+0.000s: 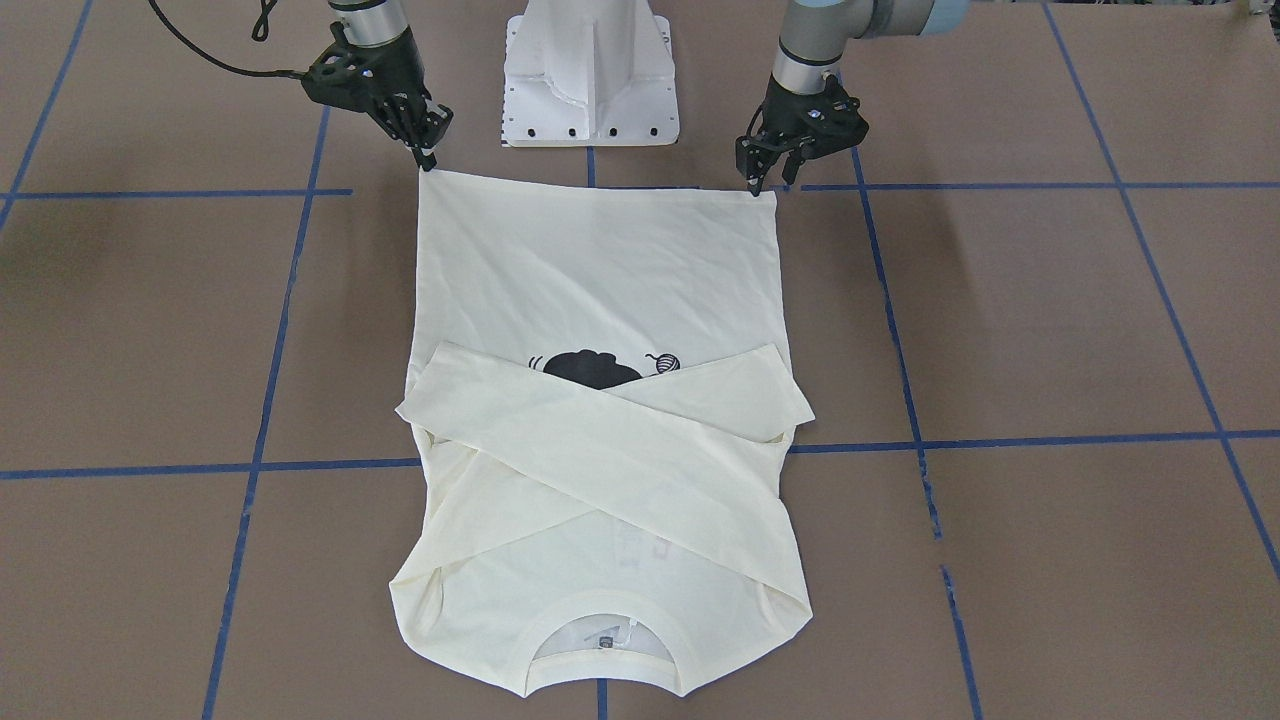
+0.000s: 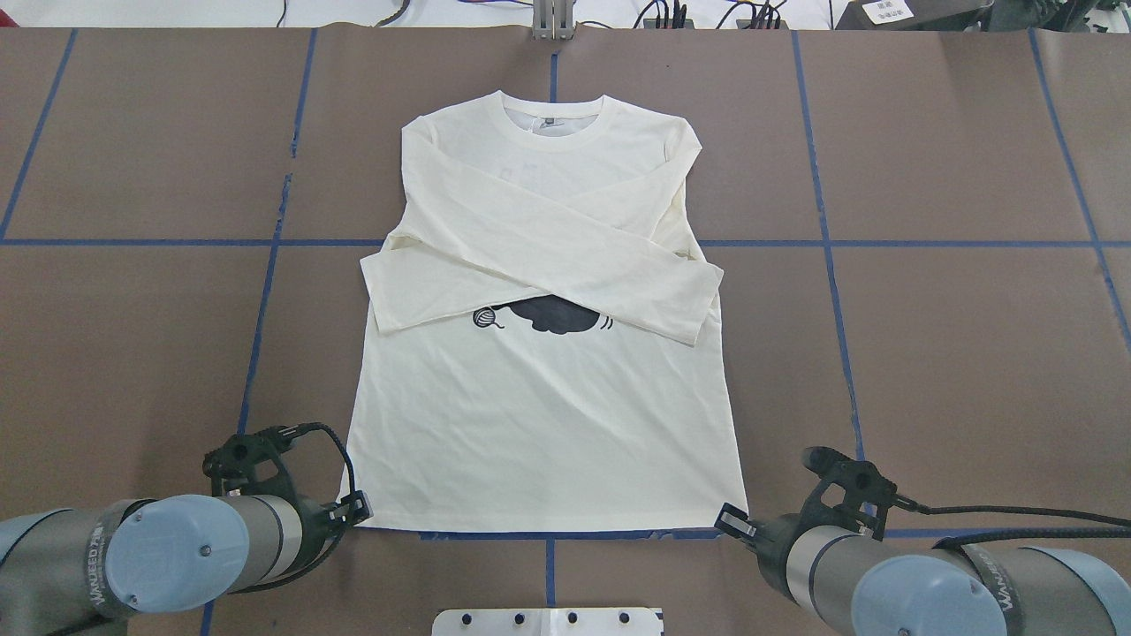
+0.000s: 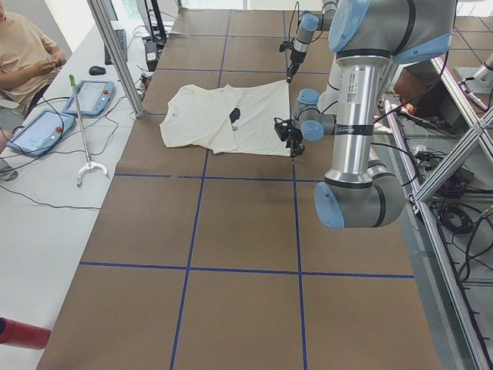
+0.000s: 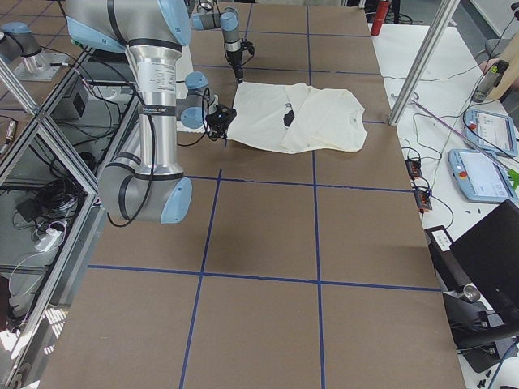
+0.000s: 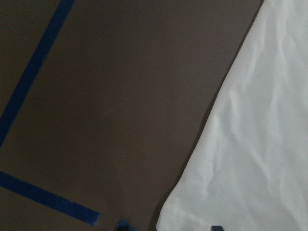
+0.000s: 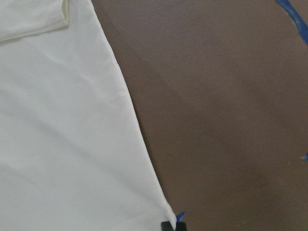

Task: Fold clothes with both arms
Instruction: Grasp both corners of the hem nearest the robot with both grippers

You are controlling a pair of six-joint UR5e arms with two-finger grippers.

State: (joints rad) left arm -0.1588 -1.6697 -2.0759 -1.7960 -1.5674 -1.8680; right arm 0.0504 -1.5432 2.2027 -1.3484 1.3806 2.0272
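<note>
The shirt [image 2: 543, 265] lies flat on the bench [image 2: 954, 353], neck away from the robot, both sleeves already crossed over the chest so that they half cover the cat print [image 2: 552, 314]. The hem lies nearest the robot, and a claw sits at each hem corner: the left claw [image 1: 772, 178] with its fingers spread a little and tips just at the cloth, the right claw [image 1: 428, 152] with fingers drawn together at the other corner. The right claw has pinched fabric, the left has not yet; both wrist views show only the corner edge and brown bench.

The step in hand looks like taking the hem to fold it up toward the neck. To do it well, both claws should bite both layers at the corners, lift together at equal height, and carry the hem forward evenly, keeping it taut so the crossed sleeves stay undisturbed beneath.
</note>
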